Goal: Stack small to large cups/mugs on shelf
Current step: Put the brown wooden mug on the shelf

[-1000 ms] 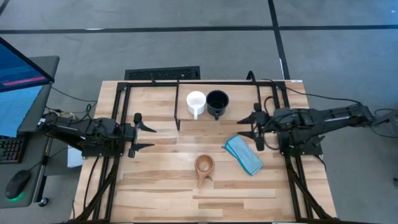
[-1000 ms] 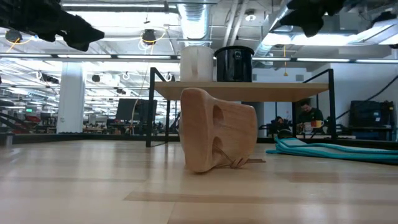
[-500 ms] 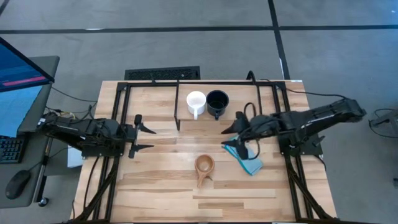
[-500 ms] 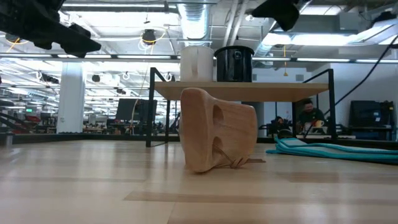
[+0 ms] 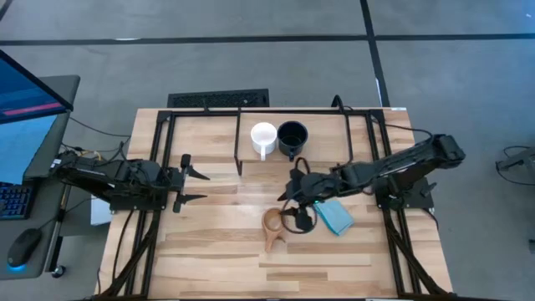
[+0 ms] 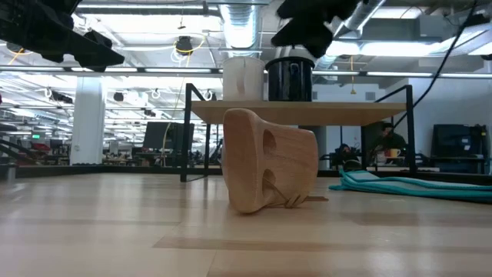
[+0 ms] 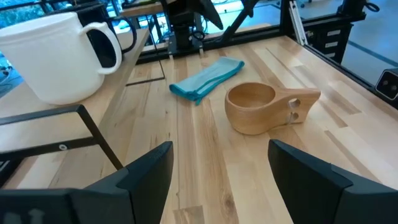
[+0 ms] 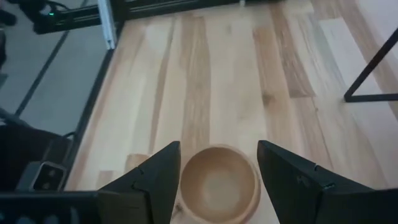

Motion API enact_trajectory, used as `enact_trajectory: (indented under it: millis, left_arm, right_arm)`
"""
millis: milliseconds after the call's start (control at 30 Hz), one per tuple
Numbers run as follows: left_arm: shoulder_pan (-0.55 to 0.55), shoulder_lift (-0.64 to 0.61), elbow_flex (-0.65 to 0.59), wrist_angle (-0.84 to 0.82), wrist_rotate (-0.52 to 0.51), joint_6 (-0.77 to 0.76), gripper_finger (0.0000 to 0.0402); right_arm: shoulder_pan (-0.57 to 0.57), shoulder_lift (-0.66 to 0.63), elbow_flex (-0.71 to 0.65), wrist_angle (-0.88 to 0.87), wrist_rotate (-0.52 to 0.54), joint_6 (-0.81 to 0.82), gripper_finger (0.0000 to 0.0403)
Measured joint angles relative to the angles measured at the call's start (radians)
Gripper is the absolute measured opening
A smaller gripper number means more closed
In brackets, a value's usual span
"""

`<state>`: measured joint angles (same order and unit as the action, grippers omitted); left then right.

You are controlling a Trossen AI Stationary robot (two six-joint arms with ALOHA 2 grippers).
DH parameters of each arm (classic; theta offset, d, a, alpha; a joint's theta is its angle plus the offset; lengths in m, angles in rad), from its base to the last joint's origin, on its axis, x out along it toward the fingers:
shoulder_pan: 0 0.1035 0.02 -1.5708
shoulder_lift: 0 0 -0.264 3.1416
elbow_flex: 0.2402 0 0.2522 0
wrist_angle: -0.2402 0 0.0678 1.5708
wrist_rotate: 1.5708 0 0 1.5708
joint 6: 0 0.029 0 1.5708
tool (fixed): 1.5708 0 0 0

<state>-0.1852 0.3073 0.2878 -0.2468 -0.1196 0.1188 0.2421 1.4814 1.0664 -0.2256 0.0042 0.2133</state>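
Observation:
The white mug [image 5: 263, 138] and the black mug [image 5: 292, 136] stand side by side on the shelf board [image 6: 346, 112]; the low view shows both upright, the white mug [image 6: 243, 78] left of the black mug [image 6: 290, 79]. The tan wooden cup [image 5: 274, 224] sits on the table with its mouth up and its handle toward the near edge. My right gripper [image 5: 291, 205] hovers open just above and to the right of it; in the right wrist view the cup [image 8: 217, 183] lies between and below the fingers of the gripper [image 8: 217, 149]. My left gripper [image 5: 194, 186] waits open at the table's left.
A light blue cloth [image 5: 336, 216] lies folded on the table, right of the wooden cup and under my right arm. The shelf's black legs [image 8: 373, 74] stand at the far side. Bare wood lies at the table's near edge and centre left.
My right gripper has swept from the table's right side toward the left and near, over the blue cloth, sinking a little and tipping further down, to stand above the wooden cup. It has stayed open. The mugs, cup and cloth have not moved.

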Motion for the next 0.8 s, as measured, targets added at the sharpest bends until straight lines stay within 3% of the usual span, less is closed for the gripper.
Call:
enact_trajectory:
  millis: [200,433,800]
  left_arm:
    - [0.000,0.000,0.000,-0.054,0.000,-0.007,0.0254]
    - [0.000,0.000,0.000,-0.088,0.000,-0.026,0.0254]
    - [0.000,0.000,0.000,-0.094,0.000,-0.027,0.0254]
  right_arm:
    - [-0.020,0.092,0.054,-0.011,0.001,0.031,0.0235]
    - [-0.035,0.181,0.112,-0.153,0.002,0.105,0.0235]
    - [-0.037,0.280,0.117,-0.208,0.006,0.198,0.0235]
